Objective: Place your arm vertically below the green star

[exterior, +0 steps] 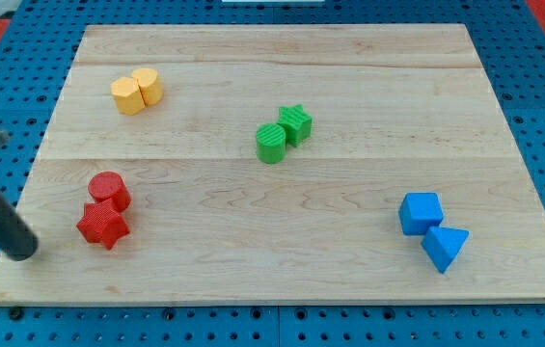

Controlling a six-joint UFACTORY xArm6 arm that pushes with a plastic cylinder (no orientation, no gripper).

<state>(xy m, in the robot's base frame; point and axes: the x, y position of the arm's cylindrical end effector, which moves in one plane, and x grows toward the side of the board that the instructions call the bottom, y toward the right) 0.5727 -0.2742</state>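
The green star (296, 123) lies near the middle of the wooden board (349, 67), touching a green cylinder (272, 142) at its lower left. My dark rod comes in from the view's left edge, and my tip (23, 250) rests at the board's left edge, near the bottom. It is far to the left of and below the green star, just left of the red star (103, 225).
A red cylinder (109, 190) sits just above the red star. Two yellow blocks (137, 91) lie at the upper left. A blue cube (420, 212) and a blue triangular block (445, 247) lie at the lower right. Blue pegboard surrounds the board.
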